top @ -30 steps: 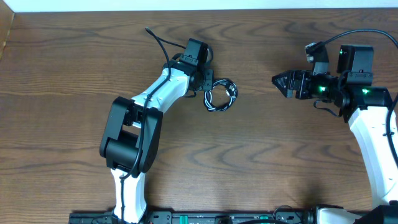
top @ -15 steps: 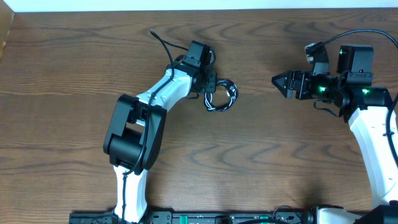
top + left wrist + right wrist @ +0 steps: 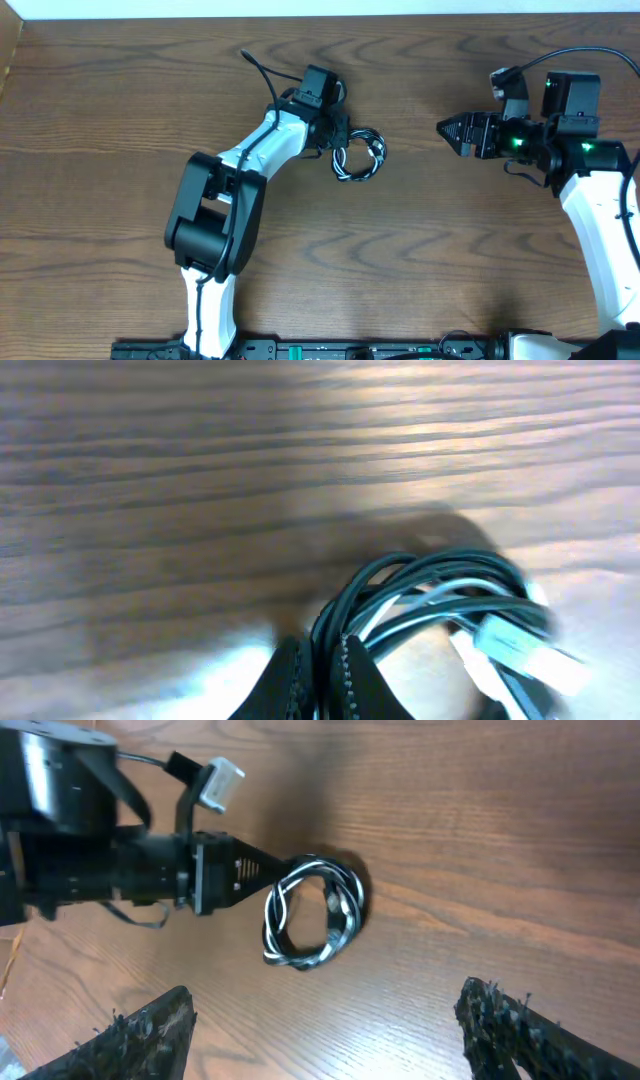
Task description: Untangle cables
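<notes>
- Overhead: your left gripper (image 3: 337,146) meets the cables (image 3: 358,158) at their left edge; your right gripper (image 3: 447,130) sits well right of the cables.
- Left wrist: its jaws pinch the cables' strands.
- Right wrist: your right jaws gape, empty, short of the cables.

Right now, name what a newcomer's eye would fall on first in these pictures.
First, the small coil of black and white cables near the middle of the wooden table, with the left end effector shut on its left edge. Next, the right end effector, open, apart to the coil's right, pointing at it.
</notes>
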{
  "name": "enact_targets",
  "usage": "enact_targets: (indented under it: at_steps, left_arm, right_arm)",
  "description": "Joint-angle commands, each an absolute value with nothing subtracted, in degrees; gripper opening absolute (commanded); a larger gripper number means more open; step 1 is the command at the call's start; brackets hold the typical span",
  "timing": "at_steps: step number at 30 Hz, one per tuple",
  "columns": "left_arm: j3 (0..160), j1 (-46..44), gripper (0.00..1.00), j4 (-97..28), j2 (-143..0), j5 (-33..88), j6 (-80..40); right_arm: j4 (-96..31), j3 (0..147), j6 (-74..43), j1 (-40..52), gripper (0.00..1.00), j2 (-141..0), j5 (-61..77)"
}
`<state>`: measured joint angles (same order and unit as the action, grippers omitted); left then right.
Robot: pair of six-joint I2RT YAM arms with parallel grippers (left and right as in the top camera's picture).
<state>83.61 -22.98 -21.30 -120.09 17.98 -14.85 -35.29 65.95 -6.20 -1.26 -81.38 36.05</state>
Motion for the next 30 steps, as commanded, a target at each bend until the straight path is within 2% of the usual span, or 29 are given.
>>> enact_targets:
  at_steps: [1,8,15,19,20,23,25,26,27,30]
  left_arm:
    - [84.58,-23.11,0.08,-22.04,-111.70,25.63,-15.73]
    - [84.58,-23.11,0.08,-25.12,-104.51,32.10,-16.67]
    - [84.58,-23.11,0.07,-26.02,-103.31,38.26,-16.60]
    - [84.55,-23.11,0.07,-27.55,-103.31,31.55,-16.60]
    - [84.55,-23.11,0.08,-28.47,-103.42,24.80,-16.62]
    - [84.55,-23.11,0.09,-29.89,-103.88,14.26,-16.62]
    - [84.55,-23.11,0.17,-30.83,-104.75,9.08,-16.60]
    - [84.55,-23.07,0.17,-31.09,-105.27,7.86,-16.62]
    - [84.55,-23.05,0.24,-31.29,-105.82,7.14,-16.60]
    - [84.55,-23.09,0.32,-32.03,-107.98,6.98,-16.45]
  right_arm:
    - [-34.04,67.07,-7.29,1.21,0.80,-81.78,36.12]
    - [-32.21,67.07,-11.55,4.80,0.79,-82.11,30.15]
    - [-28.97,67.07,-17.41,7.31,0.75,-84.97,30.13]
    - [-28.47,67.07,-20.29,7.70,0.73,-86.83,30.09]
    - [-28.56,67.07,-21.06,7.73,0.74,-87.46,30.11]
    - [-28.69,67.07,-21.39,7.73,0.74,-88.12,30.11]
    - [-28.69,67.07,-21.41,7.73,0.75,-88.14,30.09]
    - [-28.67,67.07,-21.41,7.73,0.75,-88.14,30.04]
    - [-28.67,67.07,-21.41,7.73,0.76,-88.14,29.89]
    - [-28.69,67.07,-21.39,7.73,0.77,-88.14,29.87]
